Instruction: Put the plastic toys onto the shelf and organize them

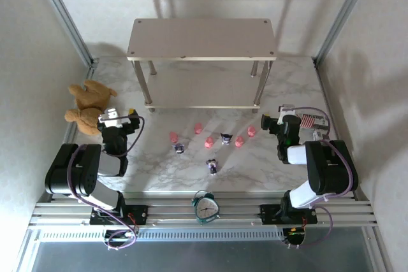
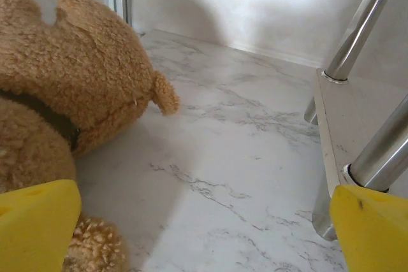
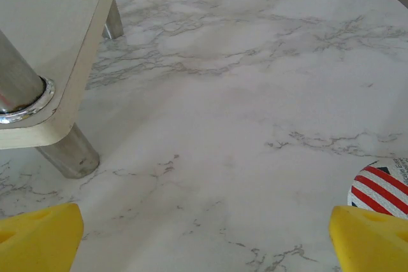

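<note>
Both arms folded near their bases, as I view them from my station. The left gripper (image 1: 129, 120) and right gripper (image 1: 270, 121) have their fingers fully spread and hold nothing. The plastic toys (image 1: 208, 143) lie scattered on the table (image 1: 299, 87) between the grippers, in front of the shelf (image 1: 201, 38), with none on its boards. Risks, in my judgement: the figurines are small, so an off-centre closure could tip one or knock a neighbour. The left arm, just beside the teddy bear (image 1: 86, 106), could drag it, and a shelf leg could catch a finger.
</note>
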You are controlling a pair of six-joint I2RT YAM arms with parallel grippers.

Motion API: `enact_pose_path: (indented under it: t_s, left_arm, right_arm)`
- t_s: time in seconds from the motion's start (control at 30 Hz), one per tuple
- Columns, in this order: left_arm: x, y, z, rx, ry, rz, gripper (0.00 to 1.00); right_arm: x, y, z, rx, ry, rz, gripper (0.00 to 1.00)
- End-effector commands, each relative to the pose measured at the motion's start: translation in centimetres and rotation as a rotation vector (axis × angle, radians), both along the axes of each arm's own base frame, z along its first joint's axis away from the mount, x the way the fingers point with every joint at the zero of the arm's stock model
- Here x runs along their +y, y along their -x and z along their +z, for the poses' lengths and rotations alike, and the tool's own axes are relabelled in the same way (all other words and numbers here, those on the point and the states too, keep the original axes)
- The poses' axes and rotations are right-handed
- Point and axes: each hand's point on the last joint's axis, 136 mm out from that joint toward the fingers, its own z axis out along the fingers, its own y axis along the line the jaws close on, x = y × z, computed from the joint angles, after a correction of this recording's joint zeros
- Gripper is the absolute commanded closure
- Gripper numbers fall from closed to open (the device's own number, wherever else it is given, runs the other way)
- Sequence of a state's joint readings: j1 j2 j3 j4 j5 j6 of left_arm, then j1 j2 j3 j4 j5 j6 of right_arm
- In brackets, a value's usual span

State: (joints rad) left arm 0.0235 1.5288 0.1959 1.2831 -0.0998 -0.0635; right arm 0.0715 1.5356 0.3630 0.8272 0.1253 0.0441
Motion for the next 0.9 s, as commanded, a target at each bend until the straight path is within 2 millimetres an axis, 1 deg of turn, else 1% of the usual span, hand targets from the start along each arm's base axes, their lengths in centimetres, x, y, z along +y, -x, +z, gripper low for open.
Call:
enact_pose_path:
  t_s: [0.0, 0.63, 0.7, 0.73, 0.77, 0.83, 0.87]
  left_arm:
    - [0.2, -0.7, 1.2, -0.043, -0.011, -0.003, 0.00]
    - [0.2, -0.6, 1.1, -0.040, -0.012, -0.003, 0.00]
    - [-0.3, -0.8, 1.1, -0.037, -0.016, -0.036, 0.01]
    - [-0.3, -0.9, 1.1, -0.037, -0.014, -0.041, 0.04]
    - [-0.2, -0.9, 1.1, -0.037, -0.010, -0.044, 0.09]
    - [-0.4, -1.1, 1.1, -0.025, -0.009, -0.057, 0.23]
    - [-0.3, -1.4, 1.5, -0.018, -0.008, -0.054, 0.30]
  right_arm:
    - [0.1, -1.0, 1.3, -0.049, 0.001, 0.014, 0.01]
    - [0.1, -1.0, 1.3, -0.046, 0.001, 0.013, 0.01]
    - [0.1, -1.0, 1.3, -0.047, 0.002, 0.013, 0.01]
    - [0.1, -1.0, 1.3, -0.046, 0.001, 0.012, 0.01]
    - [0.1, -1.1, 1.3, -0.049, -0.001, 0.015, 0.03]
    - [0.4, -1.3, 1.7, -0.021, 0.000, 0.030, 0.08]
    - [0.4, -1.9, 3.1, -0.021, 0.002, 0.026, 0.11]
